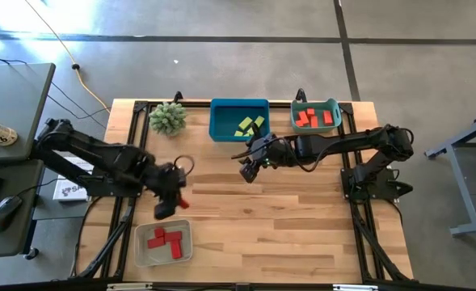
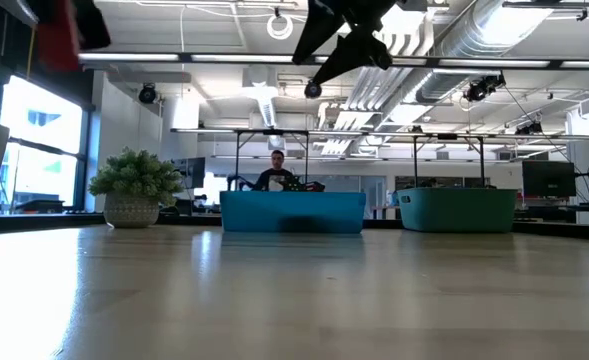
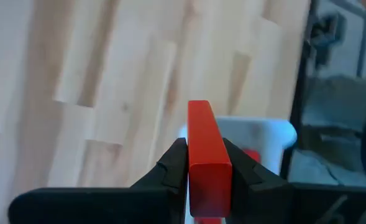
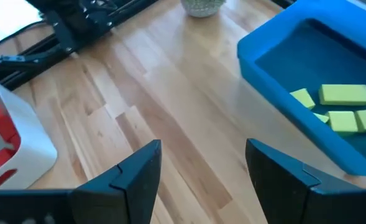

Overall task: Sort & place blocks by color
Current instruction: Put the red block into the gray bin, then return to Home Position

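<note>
Flanking the blue tray (image 1: 239, 118) — spiky plant (image 1: 167, 118), teal tray (image 1: 316, 115), seemingly unobstructed.

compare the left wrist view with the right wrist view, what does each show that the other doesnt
Only the left wrist view shows the left gripper shut on a red bar block.

Only the right wrist view shows the right gripper open and empty, the blue tray holding yellow-green blocks, and the plant pot.

Both show the wooden table and the white tray with red blocks inside.
</note>
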